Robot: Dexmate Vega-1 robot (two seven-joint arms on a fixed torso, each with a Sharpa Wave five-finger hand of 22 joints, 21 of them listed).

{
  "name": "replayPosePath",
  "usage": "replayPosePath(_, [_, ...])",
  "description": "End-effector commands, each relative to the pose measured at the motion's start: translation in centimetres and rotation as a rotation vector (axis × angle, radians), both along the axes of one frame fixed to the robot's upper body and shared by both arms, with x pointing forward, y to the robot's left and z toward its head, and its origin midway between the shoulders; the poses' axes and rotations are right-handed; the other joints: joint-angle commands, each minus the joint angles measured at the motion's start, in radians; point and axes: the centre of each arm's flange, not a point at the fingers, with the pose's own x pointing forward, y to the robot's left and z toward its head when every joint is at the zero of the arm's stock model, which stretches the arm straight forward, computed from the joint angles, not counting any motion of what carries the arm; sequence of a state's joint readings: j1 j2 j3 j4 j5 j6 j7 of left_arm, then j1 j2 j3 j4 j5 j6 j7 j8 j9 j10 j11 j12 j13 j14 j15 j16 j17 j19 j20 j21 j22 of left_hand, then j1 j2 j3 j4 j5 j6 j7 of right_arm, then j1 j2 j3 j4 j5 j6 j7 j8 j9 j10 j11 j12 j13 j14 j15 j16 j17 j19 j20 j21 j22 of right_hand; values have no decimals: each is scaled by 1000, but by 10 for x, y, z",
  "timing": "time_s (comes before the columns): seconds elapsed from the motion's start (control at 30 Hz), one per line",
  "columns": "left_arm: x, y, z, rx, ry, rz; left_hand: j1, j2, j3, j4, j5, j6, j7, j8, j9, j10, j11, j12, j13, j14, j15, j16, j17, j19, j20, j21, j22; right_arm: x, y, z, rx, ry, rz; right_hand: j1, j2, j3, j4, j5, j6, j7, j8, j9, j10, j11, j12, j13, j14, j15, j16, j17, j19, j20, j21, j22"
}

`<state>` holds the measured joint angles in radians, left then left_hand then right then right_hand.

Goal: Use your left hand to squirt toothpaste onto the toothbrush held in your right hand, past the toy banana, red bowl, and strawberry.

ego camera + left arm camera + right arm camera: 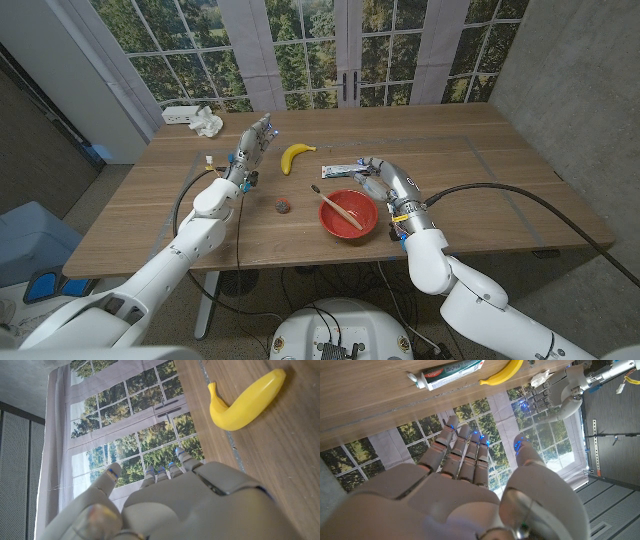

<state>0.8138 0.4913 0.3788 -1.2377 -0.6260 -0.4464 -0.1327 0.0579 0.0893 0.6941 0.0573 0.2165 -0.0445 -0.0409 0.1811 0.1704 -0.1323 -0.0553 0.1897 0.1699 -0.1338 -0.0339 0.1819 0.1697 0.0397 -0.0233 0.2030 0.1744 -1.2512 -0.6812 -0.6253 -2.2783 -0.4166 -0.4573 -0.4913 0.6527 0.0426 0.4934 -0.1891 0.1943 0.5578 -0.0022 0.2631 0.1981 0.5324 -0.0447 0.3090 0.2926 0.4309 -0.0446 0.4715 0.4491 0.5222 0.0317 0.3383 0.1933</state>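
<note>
A wooden toothbrush (339, 206) lies across the inside of the red bowl (352, 234) at the table's front middle. The toothpaste tube (338, 169) (451, 371) lies flat behind the bowl. My right hand (376, 176) (470, 475) hovers beside the tube's right end with its fingers apart, holding nothing. My left hand (256, 137) (190, 505) (560, 392) is raised to the left of the yellow banana (297, 156) (247, 402) (502, 372), its fingers spread and empty. A small strawberry (283, 206) sits left of the bowl.
A crumpled white cloth (208, 124) and a white power strip (178, 115) lie at the table's far left corner. Tape lines mark the tabletop. A grey wall stands to the right of the table.
</note>
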Motion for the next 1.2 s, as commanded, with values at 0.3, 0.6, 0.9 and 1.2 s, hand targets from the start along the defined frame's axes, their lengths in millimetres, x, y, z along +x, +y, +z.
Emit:
replayPosePath(0.3, [0, 4, -5, -3, -9, -19, -11, 55, 2, -5, -1, 12, -4, 1, 1, 2, 0, 3, 5, 3, -22, -1, 3, 11, 1, 0, 4, -6, 16, -12, -74, 12, -84, 124, -24, -22, 3, -17, 48, -22, 22, 4, 46, -28, 35, 47, 30, -96, 61, 62, 28, -12, 20, 9])
replayPosePath(0.6, [2, 4, -8, -13, -14, -27, -12, 55, 2, -5, -1, 13, -4, 1, 1, 2, -1, 2, 5, 3, -22, -2, 3, 11, 2, 0, 4, -6, 25, -14, -132, 17, -117, 151, -33, -37, 8, -20, 76, -33, 33, 5, 64, -32, 46, 63, 32, -107, 82, 87, 33, -15, 27, 11])
replayPosePath(0.9, [1, 6, -10, -13, -13, -24, -13, 55, 3, -5, -1, 13, -5, 0, 1, 3, 0, 2, 5, 5, -22, -1, 3, 12, 1, 0, 4, -2, 31, -19, -168, 30, -148, 200, -39, -49, 6, -19, 103, -58, 42, 6, 91, -50, 62, 82, 31, -129, 108, 118, 34, -24, 34, 13])
replayPosePath(1.2, [1, 5, -11, -10, -11, -22, -14, 56, 3, -5, -1, 13, -4, 0, 1, 3, -1, 2, 5, 4, -22, -2, 4, 12, 2, 0, 4, 3, 33, -23, -201, 79, -151, 225, -51, -60, 8, -19, 106, -67, 43, 6, 91, -57, 65, 93, 23, -142, 120, 135, 29, -24, 36, 13])
